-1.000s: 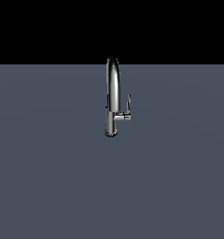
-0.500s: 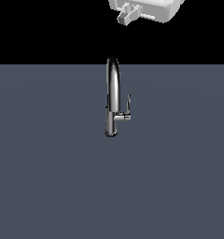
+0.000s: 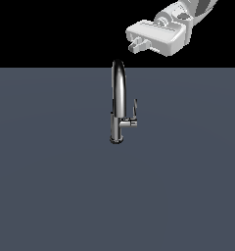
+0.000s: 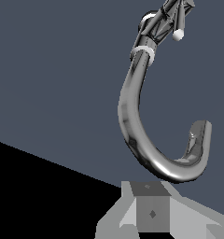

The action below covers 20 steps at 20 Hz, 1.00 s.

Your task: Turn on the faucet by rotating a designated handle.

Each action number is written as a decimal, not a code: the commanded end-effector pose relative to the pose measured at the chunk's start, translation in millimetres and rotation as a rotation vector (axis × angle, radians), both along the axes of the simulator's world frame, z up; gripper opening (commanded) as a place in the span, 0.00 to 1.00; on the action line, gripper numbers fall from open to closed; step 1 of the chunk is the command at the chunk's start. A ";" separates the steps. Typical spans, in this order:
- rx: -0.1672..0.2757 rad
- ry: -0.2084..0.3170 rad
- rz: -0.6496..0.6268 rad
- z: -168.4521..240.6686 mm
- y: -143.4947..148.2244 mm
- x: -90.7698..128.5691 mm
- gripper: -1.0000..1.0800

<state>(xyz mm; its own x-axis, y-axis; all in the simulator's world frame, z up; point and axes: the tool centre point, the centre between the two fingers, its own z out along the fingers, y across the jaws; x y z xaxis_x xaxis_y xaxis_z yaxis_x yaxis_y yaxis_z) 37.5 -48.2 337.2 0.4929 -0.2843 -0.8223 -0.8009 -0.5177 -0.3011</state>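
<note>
Exterior view: gripper (image 3: 135, 45) hangs above and toward the exterior view's right of the faucet (image 3: 118, 98), well apart, touching nothing. Finger state: can't tell, only one stub end shows and no gap is readable. Handle (image 3: 134, 109), a thin upright blade on a side stub near the base, sits well below the fingers. Approach step, rotation not started. Wrist view: arched spout fills the frame just beyond the fingers (image 4: 152, 205); the base end and stub look like a dark cluster, with the handle not clearly resolved. To do it well: clear the arch, descend beside the spout, contact only the blade, then push along its arc.
</note>
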 end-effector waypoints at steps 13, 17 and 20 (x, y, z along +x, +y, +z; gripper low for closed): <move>0.275 0.293 -0.270 -112.6 -18.1 42.2 0.00; 0.337 0.361 -0.333 -140.8 -18.3 46.5 0.00; 0.373 0.401 -0.370 -157.8 -17.2 48.0 0.00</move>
